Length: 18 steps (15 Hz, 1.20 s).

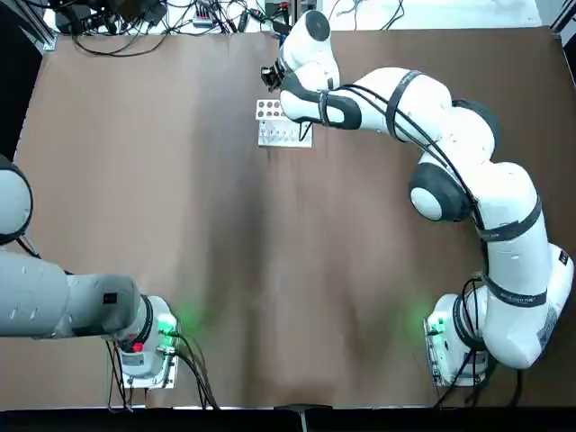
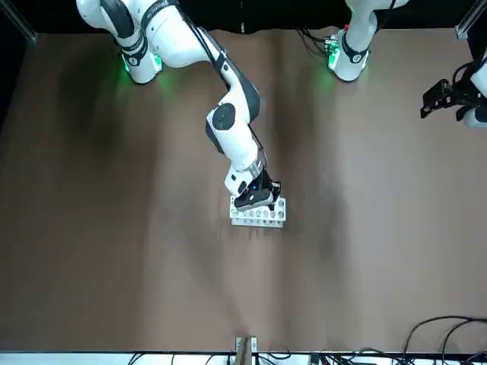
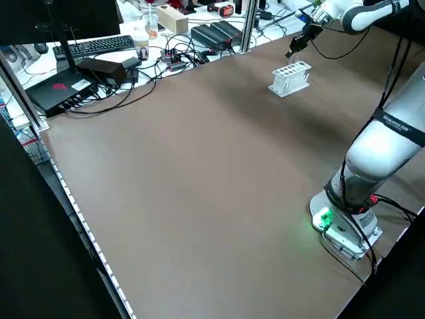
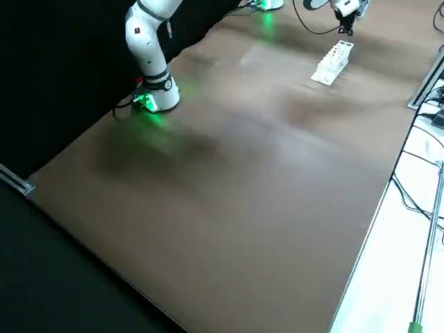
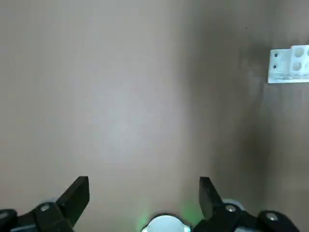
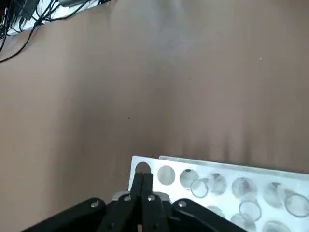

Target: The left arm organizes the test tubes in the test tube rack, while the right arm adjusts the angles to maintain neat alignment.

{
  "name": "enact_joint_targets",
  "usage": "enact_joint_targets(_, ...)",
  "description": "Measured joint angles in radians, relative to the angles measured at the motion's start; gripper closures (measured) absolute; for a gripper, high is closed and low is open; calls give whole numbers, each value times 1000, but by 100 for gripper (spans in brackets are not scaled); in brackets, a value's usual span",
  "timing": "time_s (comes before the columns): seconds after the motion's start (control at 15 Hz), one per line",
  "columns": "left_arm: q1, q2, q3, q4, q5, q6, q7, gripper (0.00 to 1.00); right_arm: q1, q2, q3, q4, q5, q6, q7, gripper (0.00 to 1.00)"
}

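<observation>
The white test tube rack (image 1: 273,135) stands at the far middle of the brown table, also visible from across the table (image 2: 259,216). Clear test tubes (image 6: 199,188) show as glassy rims in several of its holes. The right arm stretches across the table to it. My right gripper (image 6: 142,183) hangs just over the rack's end hole, fingers pressed together with nothing visible between them. The left arm stays back by its base, and my left gripper (image 5: 144,186) is open and empty high over bare table, with the rack (image 5: 289,65) far off.
Cables, a keyboard and electronics (image 3: 106,56) lie beyond the table's far edge. Both bases glow green, one (image 1: 162,328) at the near left and one (image 1: 441,331) at the near right. The right arm's elbow (image 1: 450,180) overhangs the table's right half.
</observation>
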Motion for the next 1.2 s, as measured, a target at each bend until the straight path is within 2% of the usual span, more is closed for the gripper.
enact_joint_targets(0.13,79,0,-94,0,0,1,-4,0,0,0,-1,0,-33,-4,0,99)
enact_joint_targets(0.2,94,0,-112,0,0,2,-5,0,-1,1,-2,0,-54,-8,0,99)
enact_joint_targets(0.53,102,0,-117,2,0,2,-6,0,-6,1,-6,0,-116,-30,0,99)
enact_joint_targets(1.2,109,0,-115,9,0,13,-6,0,-11,15,-8,0,-119,-30,0,99)
